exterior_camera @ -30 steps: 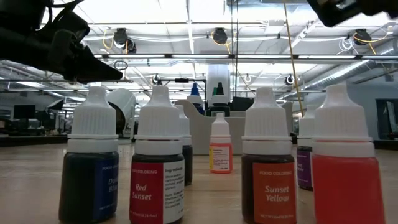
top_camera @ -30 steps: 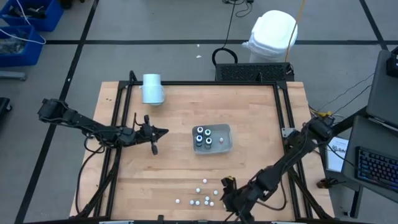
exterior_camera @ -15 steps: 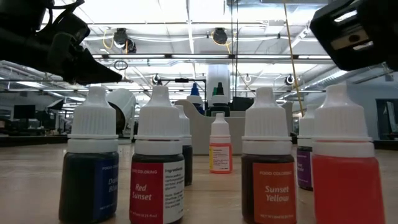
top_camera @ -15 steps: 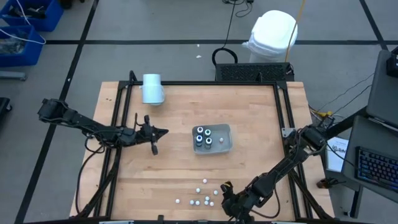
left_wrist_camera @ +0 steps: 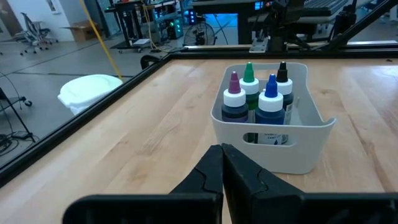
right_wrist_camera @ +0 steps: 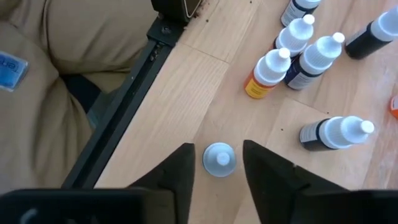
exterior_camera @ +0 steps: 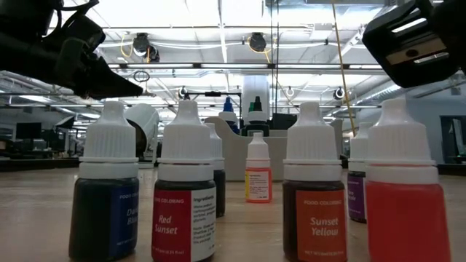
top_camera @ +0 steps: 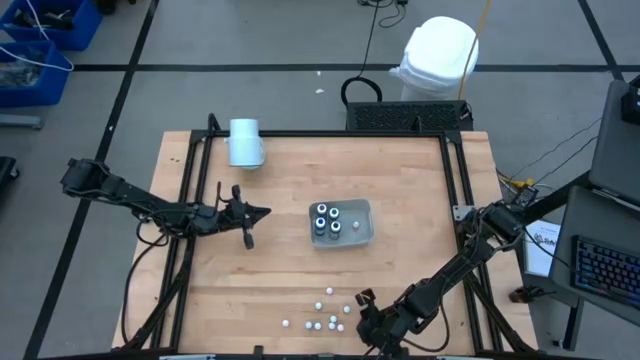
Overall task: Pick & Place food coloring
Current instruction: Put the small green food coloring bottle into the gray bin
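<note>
Overhead, table-level, two wrist-mounted views.

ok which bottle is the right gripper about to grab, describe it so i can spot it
Go to the wooden table's near edge, where loose white-capped food coloring bottles cluster. The right gripper hangs open there, above one small upright bottle. It stands alone between the fingers, seen cap-on, apart from the bunch beside it.
</note>
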`<state>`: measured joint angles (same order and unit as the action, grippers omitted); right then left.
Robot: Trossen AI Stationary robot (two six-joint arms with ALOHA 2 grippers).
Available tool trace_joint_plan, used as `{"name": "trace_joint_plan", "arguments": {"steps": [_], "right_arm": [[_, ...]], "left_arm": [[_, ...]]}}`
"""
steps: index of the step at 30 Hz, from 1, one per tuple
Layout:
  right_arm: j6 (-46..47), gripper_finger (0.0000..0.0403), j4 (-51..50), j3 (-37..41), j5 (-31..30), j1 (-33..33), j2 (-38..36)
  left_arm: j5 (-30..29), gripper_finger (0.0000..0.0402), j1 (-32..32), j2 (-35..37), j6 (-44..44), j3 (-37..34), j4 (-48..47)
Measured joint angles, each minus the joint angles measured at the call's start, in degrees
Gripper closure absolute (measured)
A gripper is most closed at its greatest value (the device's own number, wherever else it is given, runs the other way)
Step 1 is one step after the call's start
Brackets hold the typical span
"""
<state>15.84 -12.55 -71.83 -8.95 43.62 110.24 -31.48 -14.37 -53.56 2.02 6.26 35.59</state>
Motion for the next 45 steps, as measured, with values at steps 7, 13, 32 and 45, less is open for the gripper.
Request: {"name": "trace_joint_plan", "arguments": {"steps": [7, 13, 32, 45], "right_arm": [[-0.01, 0.033, 0.08, 0.0, 0.0, 0.0, -0.01], [-0.02, 0.0354, 0.19, 0.0, 0.0, 0.0, -0.04], [-10.2, 0.0356, -16.55, 1.32, -22.8, -11.41, -23.35], [-14.98, 0.0357, -7.22, 13.37, -0.71, -38.86, -28.49]], "left_arm": [[0.02, 0.0394, 0.0, 0.0, 0.0, 0.0, 0.0], [0.02, 0.0394, 0.0, 0.0, -0.02, 0.0, 0.0], [0.01, 0.0394, -0.01, -0.02, 0.05, 0.02, 0.11], [0.02, 0.0394, -0.02, -0.02, -0.51, 0.02, 0.0]]}}
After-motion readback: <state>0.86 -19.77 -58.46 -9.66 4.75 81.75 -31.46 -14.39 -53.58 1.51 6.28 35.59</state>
